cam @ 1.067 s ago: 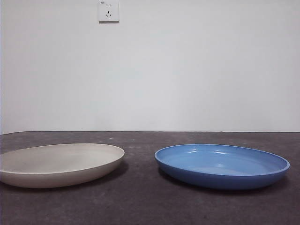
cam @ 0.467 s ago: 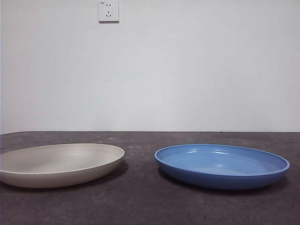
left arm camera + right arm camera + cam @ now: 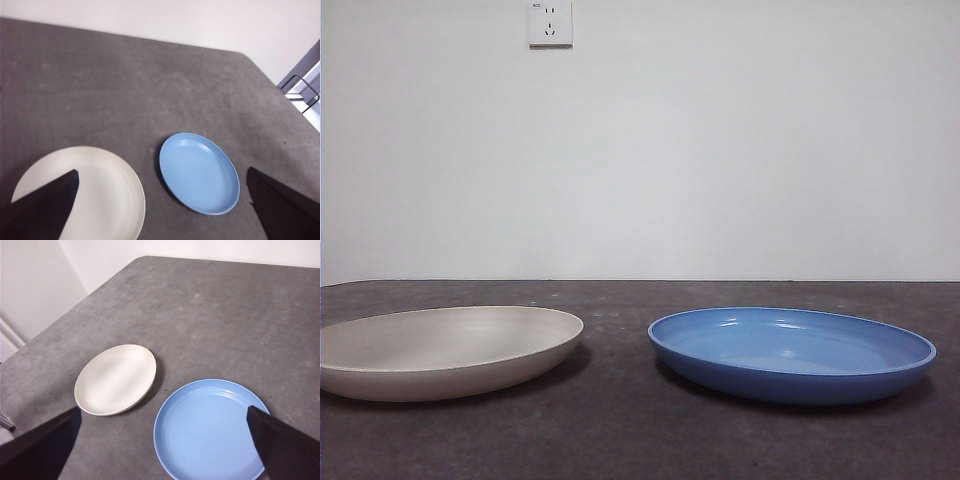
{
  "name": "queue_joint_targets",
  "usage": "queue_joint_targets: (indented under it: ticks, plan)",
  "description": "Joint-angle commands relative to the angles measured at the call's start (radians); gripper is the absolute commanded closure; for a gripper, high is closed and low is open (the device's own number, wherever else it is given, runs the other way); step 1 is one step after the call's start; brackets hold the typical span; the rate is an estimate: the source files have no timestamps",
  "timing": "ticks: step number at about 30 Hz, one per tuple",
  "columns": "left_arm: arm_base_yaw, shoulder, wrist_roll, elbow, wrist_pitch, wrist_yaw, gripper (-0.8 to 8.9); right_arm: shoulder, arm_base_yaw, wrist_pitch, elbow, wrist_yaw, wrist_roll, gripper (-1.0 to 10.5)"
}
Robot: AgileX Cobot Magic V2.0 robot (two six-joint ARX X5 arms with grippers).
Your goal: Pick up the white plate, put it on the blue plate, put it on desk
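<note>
The white plate [image 3: 450, 345] lies on the dark grey desk [image 3: 620, 430] at the left. The blue plate [image 3: 790, 350] lies at the right, a small gap apart from it. Neither arm shows in the front view. My left gripper [image 3: 161, 171] is open and empty, high above the desk, over the white plate [image 3: 107, 190] and the blue plate [image 3: 200, 172]. My right gripper [image 3: 163, 409] is also open and empty, high above the white plate [image 3: 116, 379] and the blue plate [image 3: 205, 427].
A white wall with a socket [image 3: 550, 22] stands behind the desk. The desk's rounded corner [image 3: 145, 260] and side edges show in the wrist views. A metal frame [image 3: 300, 87] stands beside the desk.
</note>
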Motion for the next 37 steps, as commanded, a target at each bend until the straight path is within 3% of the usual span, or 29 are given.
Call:
queue_joint_targets:
  ticks: [1,7,20,37]
  plan:
    - [0.025,0.048,-0.009,0.06,-0.047,0.048,0.97,0.006,0.003,0.006,0.017,-0.004,0.013,2.6]
    - [0.122,0.178,0.014,0.108,-0.161,0.187,0.97,0.007,0.003,-0.013,0.017,-0.007,0.031,2.6]
    - [0.327,0.549,0.101,0.108,-0.216,0.233,0.98,0.007,0.003,-0.046,0.017,-0.032,0.031,2.6]
    - [0.345,0.99,0.148,0.108,-0.083,0.232,0.98,0.007,0.006,-0.05,0.017,-0.06,0.036,2.6]
